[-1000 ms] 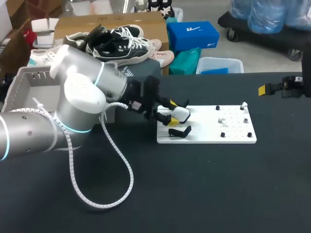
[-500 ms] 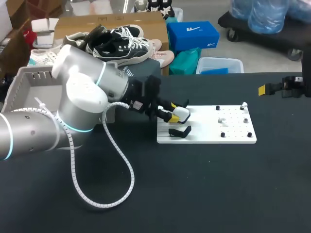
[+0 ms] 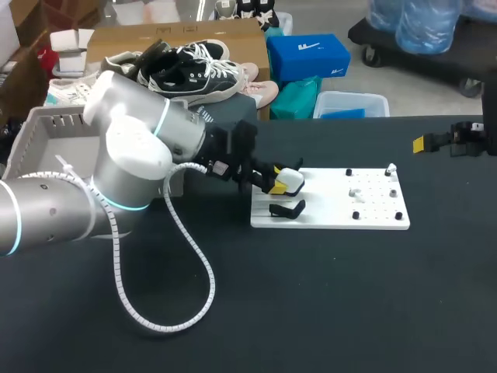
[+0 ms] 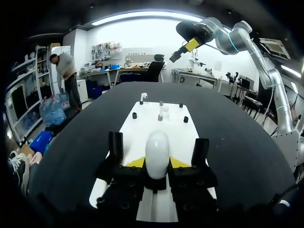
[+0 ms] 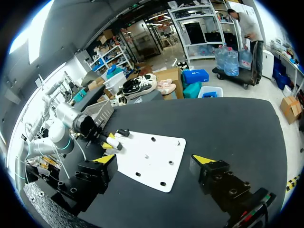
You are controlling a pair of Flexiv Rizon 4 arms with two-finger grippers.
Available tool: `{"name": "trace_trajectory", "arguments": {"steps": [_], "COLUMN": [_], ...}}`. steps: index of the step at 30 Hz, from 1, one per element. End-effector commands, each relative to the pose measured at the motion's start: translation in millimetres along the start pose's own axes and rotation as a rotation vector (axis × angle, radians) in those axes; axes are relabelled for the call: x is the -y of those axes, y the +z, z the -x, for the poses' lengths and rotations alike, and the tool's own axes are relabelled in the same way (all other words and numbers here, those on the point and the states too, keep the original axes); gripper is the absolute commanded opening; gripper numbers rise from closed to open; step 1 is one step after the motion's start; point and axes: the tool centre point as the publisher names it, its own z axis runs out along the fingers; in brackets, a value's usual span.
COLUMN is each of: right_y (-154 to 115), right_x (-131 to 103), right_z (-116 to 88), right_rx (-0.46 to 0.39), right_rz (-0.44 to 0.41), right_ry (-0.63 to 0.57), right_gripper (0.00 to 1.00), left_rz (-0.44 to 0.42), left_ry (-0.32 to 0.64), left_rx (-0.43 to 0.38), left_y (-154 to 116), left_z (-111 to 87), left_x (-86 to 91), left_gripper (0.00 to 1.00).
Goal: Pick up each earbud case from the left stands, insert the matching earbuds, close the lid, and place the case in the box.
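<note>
At the same height as a second ago, the left gripper [image 3: 283, 184] clamps the white earbud case [image 3: 292, 180] between its yellow tips. The case is still on the black stand [image 3: 287, 210] at the white board's [image 3: 334, 215] left end. Well to the right, the right gripper [image 5: 155, 161] hangs with fingers spread wide.
</note>
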Motion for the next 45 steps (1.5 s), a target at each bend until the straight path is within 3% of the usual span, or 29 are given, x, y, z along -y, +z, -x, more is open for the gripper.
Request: {"name": "trace_trajectory", "arguments": {"steps": [1,7,12,20,31,45], "right_y": [0,0,0,3,53,80], "right_x": [0,0,0,-2,-41,-74], "right_z": [0,0,0,5,13,-6], "right_rx": [-0.001,-0.001,-0.001,-0.015,-0.132,-0.215], "right_rz": [-0.002,-0.002,-0.002,0.008,0.046,0.102], "right_ry": [0.0,0.0,0.0,-0.001,-0.102,-0.167], "right_gripper": [1.0,1.0,1.0,1.0,1.0,1.0], "left_rz": [-0.013,-0.001,0.062,0.159,0.201,0.199], "left_ry": [0.0,-0.005,-0.058,-0.102,-0.046,-0.025], "left_rx": [0.008,0.022,0.066,0.11,0.13,0.103], "left_y": [-2,-8,-23,-43,-55,-41], "left_z": [0.6,3.9,9.3,36.8,65.3,84.9], "left_x": [0.4,5.5,3.0,15.1,47.0,41.0], "left_gripper": [0.0,0.0,0.0,0.0,0.0,0.0]}}
